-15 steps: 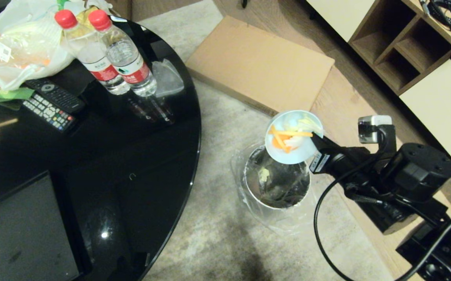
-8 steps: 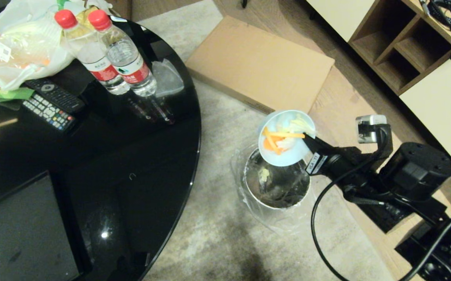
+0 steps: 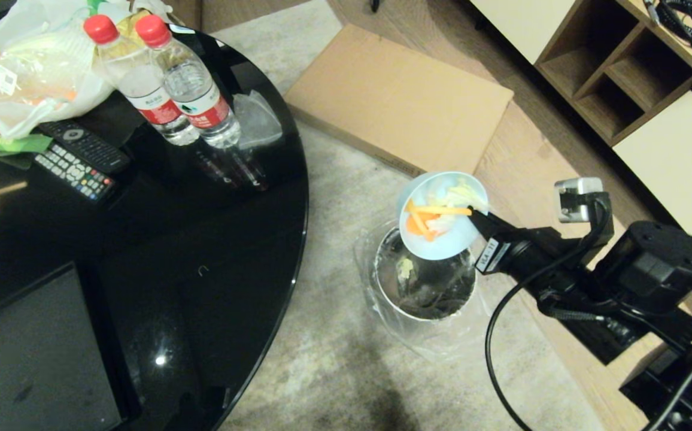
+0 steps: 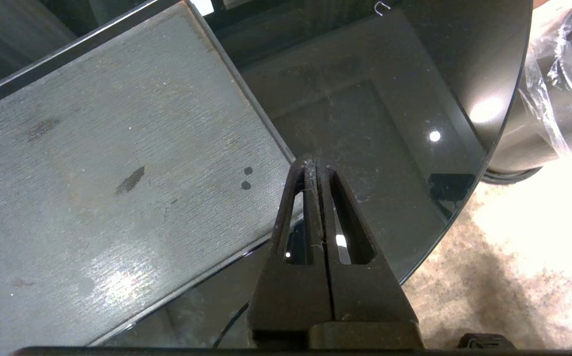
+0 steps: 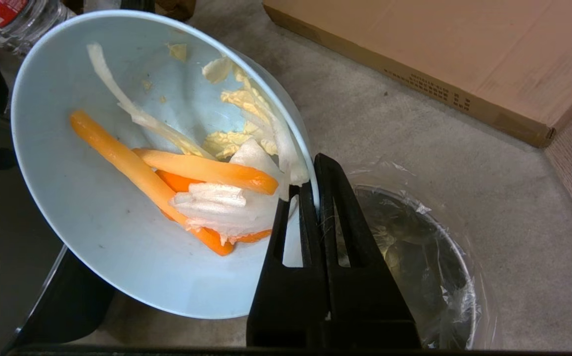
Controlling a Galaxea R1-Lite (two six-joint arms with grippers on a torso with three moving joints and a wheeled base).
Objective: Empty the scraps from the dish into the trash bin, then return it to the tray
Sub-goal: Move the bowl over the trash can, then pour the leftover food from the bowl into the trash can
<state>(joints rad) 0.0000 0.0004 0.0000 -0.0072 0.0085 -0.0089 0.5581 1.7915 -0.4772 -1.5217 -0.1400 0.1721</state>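
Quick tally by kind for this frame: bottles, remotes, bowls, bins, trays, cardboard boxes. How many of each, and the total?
Water bottles: 2
Remote controls: 2
Bowls: 1, the dish, held tilted above the bin
Bins: 1, the trash bin
Trays: 1, the tray
Cardboard boxes: 1
Total: 8

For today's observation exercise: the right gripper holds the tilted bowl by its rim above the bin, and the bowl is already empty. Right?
Not quite. The bowl is not empty: carrot strips and pale peelings still lie inside it, as the right wrist view shows. The right gripper does pinch its rim above the bin.
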